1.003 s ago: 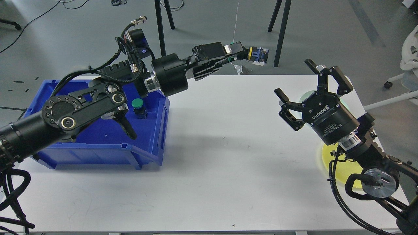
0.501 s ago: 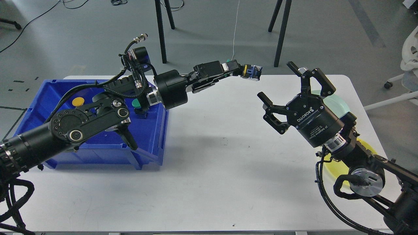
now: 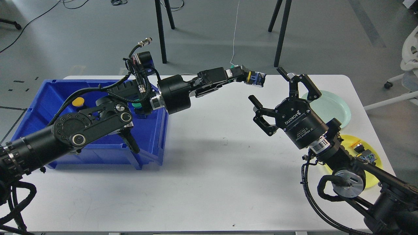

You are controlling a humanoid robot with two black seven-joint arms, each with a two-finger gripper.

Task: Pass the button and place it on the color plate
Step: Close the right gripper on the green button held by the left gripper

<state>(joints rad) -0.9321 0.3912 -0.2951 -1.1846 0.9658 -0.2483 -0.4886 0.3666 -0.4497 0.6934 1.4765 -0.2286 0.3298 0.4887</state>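
Note:
My left gripper (image 3: pixel 245 76) is shut on a button with a yellow ring and a blue body (image 3: pixel 255 78), held above the far middle of the white table (image 3: pixel 212 169). My right gripper (image 3: pixel 269 88) is open, its fingers spread, just right of and below the held button, not touching it. A pale green plate (image 3: pixel 333 109) lies at the far right. A yellow plate (image 3: pixel 369 163) lies nearer, with another button (image 3: pixel 364 151) on it. The blue bin (image 3: pixel 98 143) on the left holds a yellow button (image 3: pixel 78 102) and a green button (image 3: pixel 137 106), partly hidden by my left arm.
My right arm covers part of the yellow plate. Chair and stand legs (image 3: pixel 277 32) rise from the floor beyond the table's far edge. The bin fills the table's left side.
My left gripper came down and right with the button. My right gripper moved left and slightly nearer to me, toward it, staying open, uncovering the plates.

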